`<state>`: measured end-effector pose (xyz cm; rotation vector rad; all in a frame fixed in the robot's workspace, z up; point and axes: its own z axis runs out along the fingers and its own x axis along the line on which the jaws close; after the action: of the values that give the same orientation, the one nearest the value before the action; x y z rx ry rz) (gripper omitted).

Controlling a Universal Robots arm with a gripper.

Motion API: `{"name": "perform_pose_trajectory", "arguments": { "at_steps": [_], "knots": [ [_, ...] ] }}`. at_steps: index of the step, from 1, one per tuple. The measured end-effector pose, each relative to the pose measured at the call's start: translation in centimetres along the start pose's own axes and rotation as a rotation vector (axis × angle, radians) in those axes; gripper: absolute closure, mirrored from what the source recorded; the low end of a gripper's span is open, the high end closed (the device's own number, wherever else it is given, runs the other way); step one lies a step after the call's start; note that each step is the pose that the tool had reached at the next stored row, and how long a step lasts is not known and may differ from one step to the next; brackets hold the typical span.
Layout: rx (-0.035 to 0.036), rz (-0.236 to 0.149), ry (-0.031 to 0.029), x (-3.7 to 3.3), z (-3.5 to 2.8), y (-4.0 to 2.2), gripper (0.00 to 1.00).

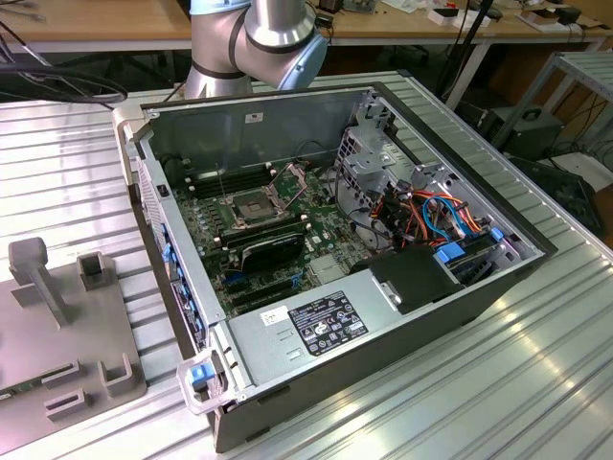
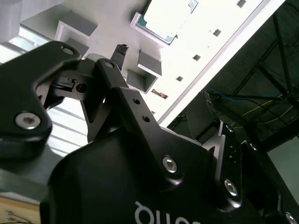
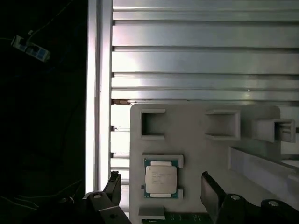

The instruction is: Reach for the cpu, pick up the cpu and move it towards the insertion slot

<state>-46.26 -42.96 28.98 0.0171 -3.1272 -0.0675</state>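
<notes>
The black hand (image 3: 160,177) hangs wide open and empty, one finger (image 3: 210,192) either side of the small flat square pale cpu (image 3: 161,181), which lies seated in a grey plastic holder (image 3: 196,154) on the ribbed aluminium worktop (image 3: 205,60); the silvery-framed insertion slot (image 1: 251,206) sits inside the open computer case (image 1: 259,120).

A ribbed aluminium table (image 1: 536,364) spreads across the exterior view, catching bright glare along its slats. Wooden workbenches (image 1: 96,24) line the upper edge, black cables (image 1: 57,84) looping at upper left; a grey metal rack (image 1: 586,72) stands at upper right.
</notes>
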Motion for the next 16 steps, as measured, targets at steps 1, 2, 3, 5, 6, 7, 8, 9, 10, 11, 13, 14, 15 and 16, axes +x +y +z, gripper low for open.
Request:
{"name": "perform_pose_trajectory", "arguments": {
  "at_steps": [1,2,3,5,6,7,8,9,10,11,13,14,15,16],
  "knots": [
    [-0.0001,0.000,-0.0002,0.00,0.19,-0.08,0.22],
    [-0.0001,0.000,0.0000,0.00,1.53,-1.01,0.22],
    [0.0013,0.000,0.0001,-0.02,3.08,-1.35,0.30],
    [0.0166,0.000,0.0003,-0.05,5.04,-1.58,0.23],
    [0.0166,0.000,0.0003,-0.05,5.23,-1.59,0.23],
    [0.0166,0.000,0.0002,-0.06,5.40,-1.59,0.23],
    [0.0166,0.000,0.0003,-0.06,5.69,-1.61,0.23],
    [0.0167,0.000,0.0003,-0.06,5.87,-1.62,0.23],
    [0.0168,0.000,0.0003,-0.06,6.04,-1.63,0.23],
    [0.0173,0.000,0.0002,-0.07,6.22,-1.66,0.23],
    [0.0188,0.000,0.0003,-0.07,6.51,-1.71,0.23],
    [0.0216,0.000,0.0003,-0.07,6.61,-1.72,0.23],
    [0.0256,0.001,0.0004,-0.07,6.67,-1.73,0.23],
    [0.0300,0.001,0.0004,-0.07,6.76,-1.73,0.23]
  ]
}}
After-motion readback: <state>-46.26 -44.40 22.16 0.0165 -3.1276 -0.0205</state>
